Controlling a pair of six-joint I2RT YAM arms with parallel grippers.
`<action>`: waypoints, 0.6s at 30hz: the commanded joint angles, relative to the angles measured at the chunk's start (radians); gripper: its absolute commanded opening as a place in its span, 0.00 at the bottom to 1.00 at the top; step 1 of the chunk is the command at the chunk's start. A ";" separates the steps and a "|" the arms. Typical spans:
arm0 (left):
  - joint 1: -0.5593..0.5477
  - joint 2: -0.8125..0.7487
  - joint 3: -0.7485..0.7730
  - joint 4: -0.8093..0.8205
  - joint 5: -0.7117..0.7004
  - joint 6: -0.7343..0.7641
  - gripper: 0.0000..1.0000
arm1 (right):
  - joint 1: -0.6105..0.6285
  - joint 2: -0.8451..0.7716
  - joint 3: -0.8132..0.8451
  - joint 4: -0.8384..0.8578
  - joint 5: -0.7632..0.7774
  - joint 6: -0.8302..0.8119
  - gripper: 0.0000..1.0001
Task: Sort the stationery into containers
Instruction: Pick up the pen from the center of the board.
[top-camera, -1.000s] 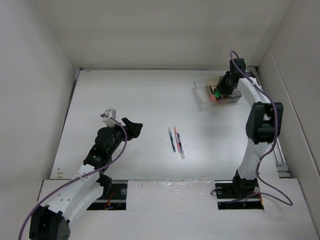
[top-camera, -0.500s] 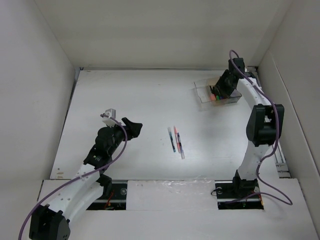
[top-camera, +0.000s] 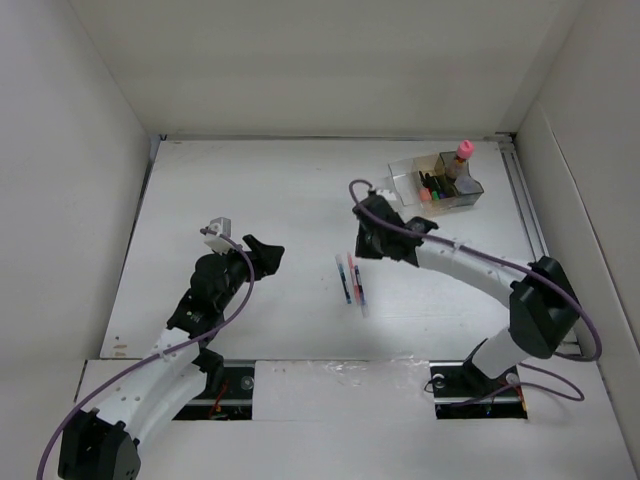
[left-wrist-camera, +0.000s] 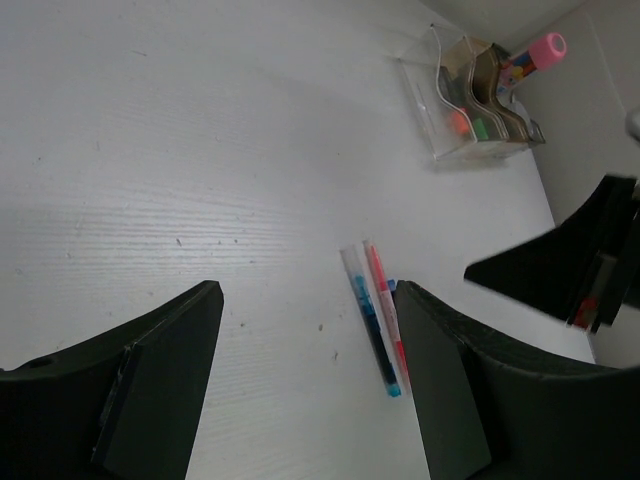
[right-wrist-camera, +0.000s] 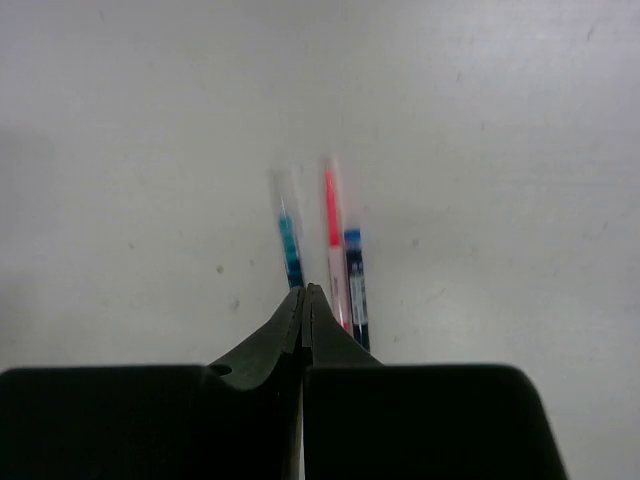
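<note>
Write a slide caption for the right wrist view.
Right gripper, shut and empty, points at three pens lying side by side on the white table.

3 thin plastic pens (top-camera: 351, 283) lie side by side, parallel and almost touching, at the middle of the white table (top-camera: 250, 180). The small transparent plastic organiser of joined box compartments (top-camera: 436, 185) stands towards the far right corner, well apart from them. Inside it stand stubby black highlighters (top-camera: 428, 188) and, at its far right end, a pink-capped bottle (top-camera: 462, 155). The right gripper (top-camera: 368, 245) hangs just behind the pens, and the left gripper (top-camera: 264, 252) hangs to their left.
</note>
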 joint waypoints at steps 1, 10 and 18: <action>-0.003 0.009 -0.007 0.051 0.008 0.004 0.66 | 0.091 -0.052 -0.087 0.006 0.077 0.113 0.00; -0.003 0.001 -0.007 0.040 -0.026 0.004 0.62 | 0.285 0.092 -0.115 -0.002 0.123 0.190 0.37; -0.003 0.001 -0.007 0.029 -0.044 0.004 0.62 | 0.313 0.201 -0.059 -0.023 0.213 0.207 0.36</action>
